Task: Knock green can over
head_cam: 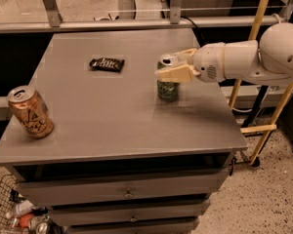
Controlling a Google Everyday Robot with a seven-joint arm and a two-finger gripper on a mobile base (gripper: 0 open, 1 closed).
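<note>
Grey metal drawer table (112,116), speckled floor (266,204). Slim light-green aluminium can (167,87) upright at 3 o'clock; white gripper (169,65) astride its top, fingers apart, no firm grip seen.

The arm (244,57) was smooth white plastic, rounded, with a small perforated grille. Its cream-tan gripper (168,65) stood over the table (112,130).

Gripper (175,65) at top of green can (168,89), arm reaching in across the right edge. Bare tabletop (112,121) left and front of can. Dark wrapper (107,64) lies flat, well left. Orange can (31,112) stands near left edge. Metal rail (112,26) along rear, yellow frame (256,28) beside right edge.
</note>
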